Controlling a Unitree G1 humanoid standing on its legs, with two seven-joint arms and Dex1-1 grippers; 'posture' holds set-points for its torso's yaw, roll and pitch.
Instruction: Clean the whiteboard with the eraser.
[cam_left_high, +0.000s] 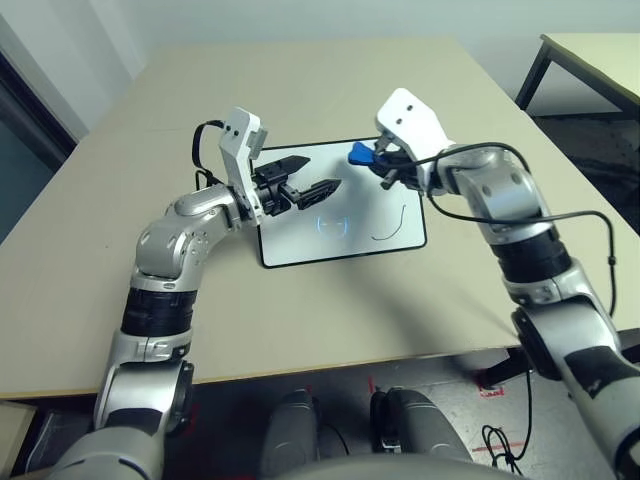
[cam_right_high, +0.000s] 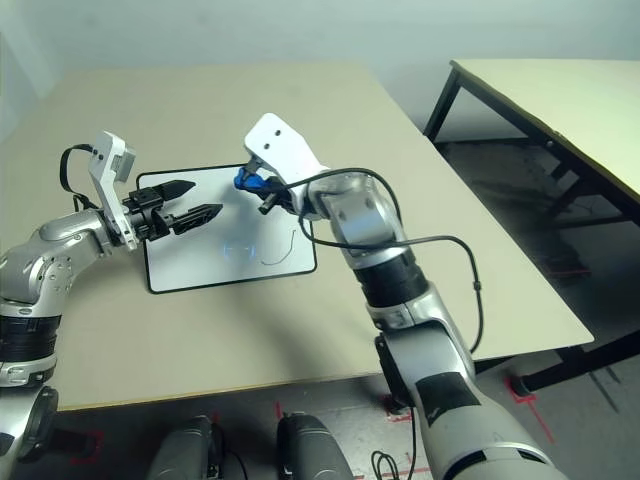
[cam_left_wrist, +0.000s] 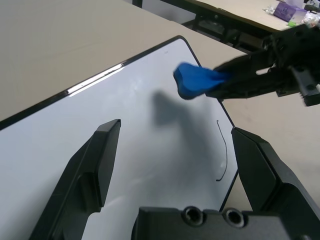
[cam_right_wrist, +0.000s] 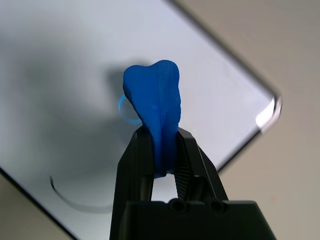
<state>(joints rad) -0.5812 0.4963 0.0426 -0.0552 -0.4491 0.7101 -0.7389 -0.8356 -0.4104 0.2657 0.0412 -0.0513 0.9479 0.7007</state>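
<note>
The wiping step looks to be in hand, with the eraser raised and its first pass over the remaining mark apparently still to be made. The beige table (cam_left_high: 320, 325) bears the white rectangular whiteboard (cam_left_high: 290, 240) with its thin black frame, lying flat. The black two-fingered left gripper (cam_left_high: 324, 172) is over the board's left part, its fingers spread and empty; the matching right gripper (cam_right_wrist: 161, 134) is clenched on the bright blue, soft-looking eraser (cam_right_wrist: 156, 92), above the board's far right part. The next move calls for lowering the eraser toward the near right, onto the thin dark curved pen line (cam_left_wrist: 226, 152), then rubbing along it with light, even pressure. Counted: two tables, the second (cam_right_high: 560, 95) standing at the far right; one whiteboard; two grippers; one eraser; one pen line that I can make out.
</note>
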